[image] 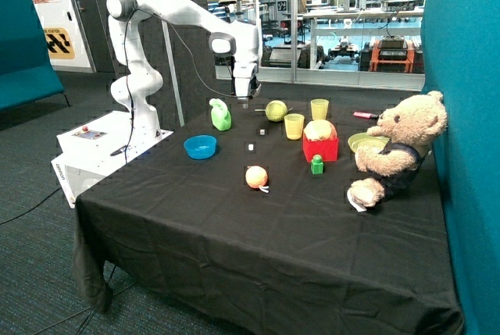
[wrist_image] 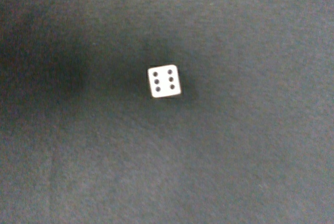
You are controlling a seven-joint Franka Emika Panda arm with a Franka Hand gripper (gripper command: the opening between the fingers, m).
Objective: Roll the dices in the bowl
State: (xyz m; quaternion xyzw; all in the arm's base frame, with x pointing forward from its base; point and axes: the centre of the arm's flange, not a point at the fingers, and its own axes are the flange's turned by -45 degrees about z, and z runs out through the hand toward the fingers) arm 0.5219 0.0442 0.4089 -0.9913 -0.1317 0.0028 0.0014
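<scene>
Above the far die hangs the hand — arm bent, pointing down; grip perhaps empty, I cannot tell.

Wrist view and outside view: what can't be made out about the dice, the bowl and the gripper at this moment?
- Gripper: tiny in the outside view, absent from the wrist view; open or shut unclear.
- Two tiny white dice: specks in the outside view, pips unreadable.
- Wrist view's six-pip white die: which of the two, unclear.
- Small round bright-blue plastic bowl: interior partly hidden by its rim.
</scene>
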